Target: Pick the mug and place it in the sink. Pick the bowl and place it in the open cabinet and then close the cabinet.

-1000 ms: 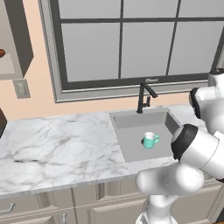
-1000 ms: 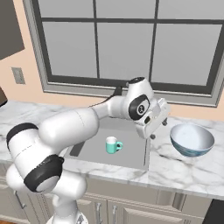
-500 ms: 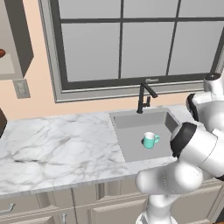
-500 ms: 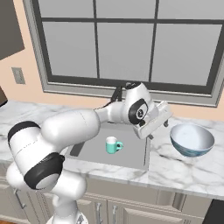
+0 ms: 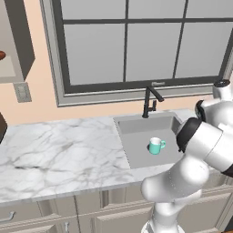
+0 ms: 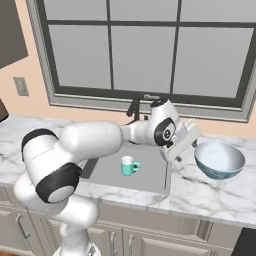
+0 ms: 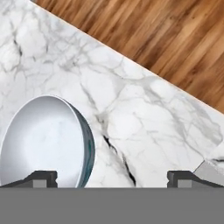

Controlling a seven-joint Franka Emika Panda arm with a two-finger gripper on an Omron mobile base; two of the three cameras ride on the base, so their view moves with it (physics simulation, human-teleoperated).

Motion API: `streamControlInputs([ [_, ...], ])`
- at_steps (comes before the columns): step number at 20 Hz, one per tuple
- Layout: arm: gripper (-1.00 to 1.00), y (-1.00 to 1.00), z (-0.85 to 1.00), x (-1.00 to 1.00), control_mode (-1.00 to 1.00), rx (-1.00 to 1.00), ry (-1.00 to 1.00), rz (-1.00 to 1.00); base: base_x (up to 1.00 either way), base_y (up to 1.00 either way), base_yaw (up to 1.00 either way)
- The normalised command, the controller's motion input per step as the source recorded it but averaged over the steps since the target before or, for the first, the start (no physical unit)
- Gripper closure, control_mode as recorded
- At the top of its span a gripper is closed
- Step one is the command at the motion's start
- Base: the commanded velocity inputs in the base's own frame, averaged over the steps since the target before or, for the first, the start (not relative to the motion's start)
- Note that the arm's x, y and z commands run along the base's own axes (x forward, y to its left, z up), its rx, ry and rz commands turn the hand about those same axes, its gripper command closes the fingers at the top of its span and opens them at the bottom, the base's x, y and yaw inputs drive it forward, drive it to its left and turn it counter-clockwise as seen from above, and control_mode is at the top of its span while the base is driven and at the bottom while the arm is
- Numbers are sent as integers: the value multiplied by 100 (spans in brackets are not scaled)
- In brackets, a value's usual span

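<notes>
- Mug [image 5: 156,146] stands upright inside the sink [image 5: 136,152], mouth up, handle out toward the sink's right side in the left base view; in the right base view the handle also sticks right, toward the bowl.
- Sink: long axis runs along the tabletop [image 5: 54,154] edge, faucet [image 5: 149,101] at its back rim under the window [image 5: 136,41].
- Bowl [image 6: 219,159] sits upright on the tabletop, right of the sink, mouth up; round, so no long axis. In the tabletop's right area, about midway between front edge and wall, apart from the sink rim.
- Gripper [image 6: 184,146] hangs over the sink's right rim, between mug and bowl, just beside the bowl, not touching it. Jaws spread wide, nothing between them.
- Hand view: bowl [image 7: 46,140] at lower left, by one fingertip [image 7: 41,177]; the other fingertip [image 7: 181,178] is far off at lower right, marble between. Wood floor [image 7: 166,39] beyond the tabletop edge.
- Cabinet [image 5: 16,43]: upper left of the sink on the wall, part cut off by the frame edge; can't tell door state.
- Vs. earlier frames: gripper has moved right, off the sink toward the bowl, wrist rolled more. Mug and bowl unmoved. Jaws same wide spread throughout.
</notes>
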Motion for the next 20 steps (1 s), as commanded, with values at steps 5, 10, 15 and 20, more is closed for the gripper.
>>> streamControlInputs([
  [5,-100,-19,-24,18,-100,0,9,0,0,0,0],
  [10,-100,-17,-28,25,-100,0,9,0,0,0,0],
  [15,-100,-19,-31,29,-100,0,7,0,0,0,0],
  [20,-100,-22,-30,29,-100,0,5,0,0,0,0],
])
